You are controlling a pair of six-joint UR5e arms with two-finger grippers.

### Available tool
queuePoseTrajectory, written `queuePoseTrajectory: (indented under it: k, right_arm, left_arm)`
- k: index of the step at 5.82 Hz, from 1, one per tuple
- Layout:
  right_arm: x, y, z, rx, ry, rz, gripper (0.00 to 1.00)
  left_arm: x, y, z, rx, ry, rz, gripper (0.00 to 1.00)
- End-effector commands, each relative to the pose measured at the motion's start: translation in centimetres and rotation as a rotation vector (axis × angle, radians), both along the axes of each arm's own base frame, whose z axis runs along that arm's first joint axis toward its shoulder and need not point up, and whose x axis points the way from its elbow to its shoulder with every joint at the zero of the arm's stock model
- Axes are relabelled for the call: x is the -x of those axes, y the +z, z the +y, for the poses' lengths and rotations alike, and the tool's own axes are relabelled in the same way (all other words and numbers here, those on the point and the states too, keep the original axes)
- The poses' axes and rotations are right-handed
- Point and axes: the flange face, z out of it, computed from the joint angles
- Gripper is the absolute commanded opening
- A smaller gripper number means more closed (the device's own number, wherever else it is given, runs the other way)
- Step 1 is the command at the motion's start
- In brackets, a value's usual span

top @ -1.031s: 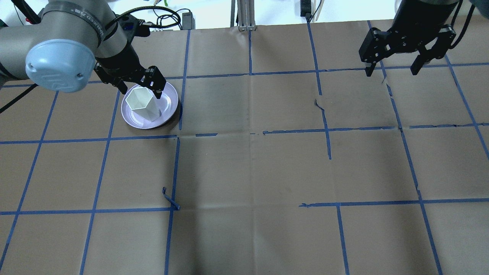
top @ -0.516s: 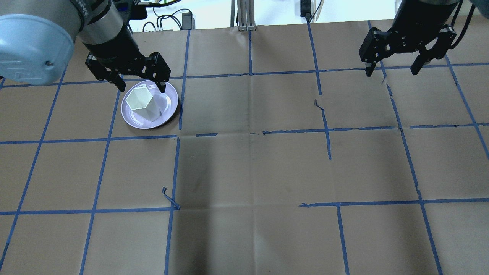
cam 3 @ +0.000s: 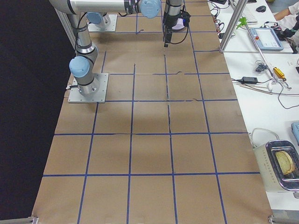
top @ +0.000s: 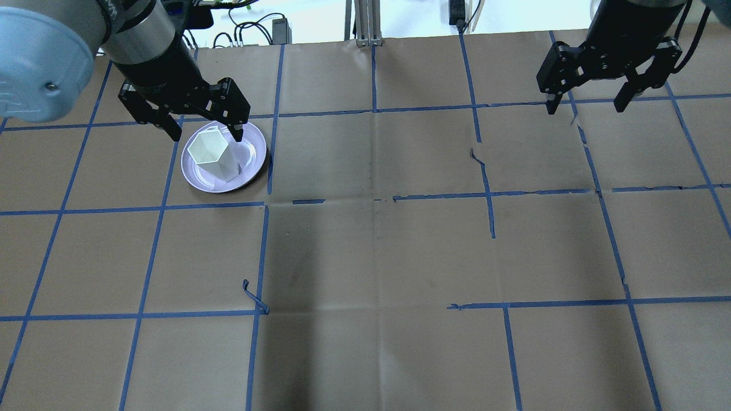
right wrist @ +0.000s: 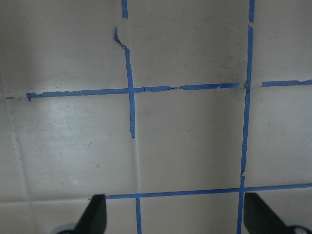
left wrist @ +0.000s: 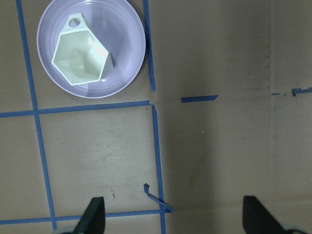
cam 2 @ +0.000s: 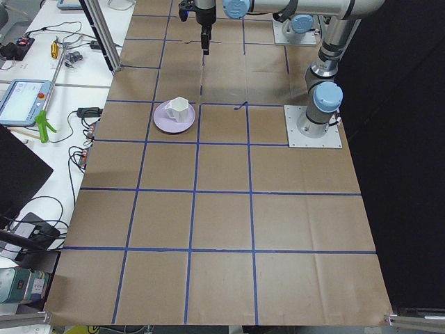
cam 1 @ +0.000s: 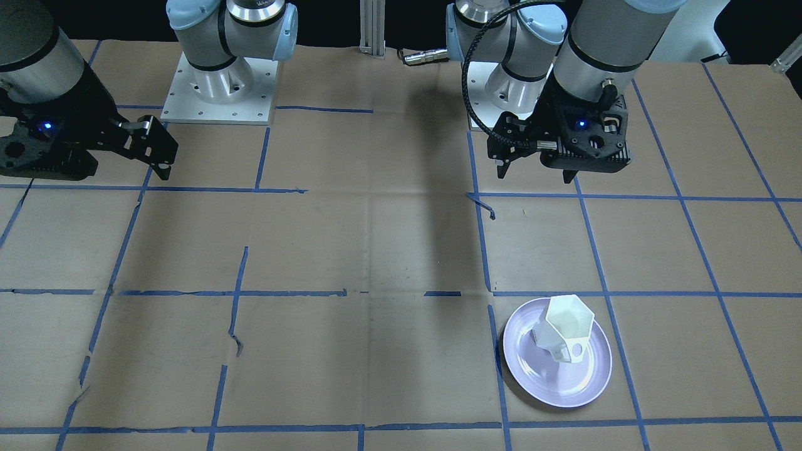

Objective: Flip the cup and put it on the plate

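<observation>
The white faceted cup (top: 212,154) stands upright, mouth up, on the lavender plate (top: 252,158) at the table's far left. Nothing touches it. It also shows in the front view (cam 1: 567,324) on the plate (cam 1: 545,376), and in the left wrist view (left wrist: 80,57) on the plate (left wrist: 127,46). My left gripper (top: 205,136) is open and empty, raised well above the cup; its fingers frame the left wrist view's bottom edge (left wrist: 175,217). My right gripper (top: 586,108) is open and empty, hanging over the far right of the table (right wrist: 175,214).
Brown paper with a blue tape grid covers the table (top: 377,257). A loose curl of tape (top: 254,297) sticks up near the plate's square. Cables and equipment lie beyond the far edge (top: 251,25).
My left gripper has risen and drawn back from around the cup, staying open. The cup stays upright on the plate. The right arm has not moved.
</observation>
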Motion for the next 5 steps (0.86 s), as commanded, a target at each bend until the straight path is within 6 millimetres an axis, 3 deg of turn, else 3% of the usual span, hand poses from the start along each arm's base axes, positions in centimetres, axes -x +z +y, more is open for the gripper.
queuePoseTrajectory:
  k: [1,5]
  right_arm:
    - [0.0,0.0,0.0,0.0,0.0,0.0,1.0]
    - [0.0,0.0,0.0,0.0,0.0,0.0,1.0]
  left_arm:
    - [-0.1,0.02,0.36,-0.001,-0.001,-0.003,0.99]
    - [-0.18,0.09,0.18,0.007,0.002,0.005,0.99]
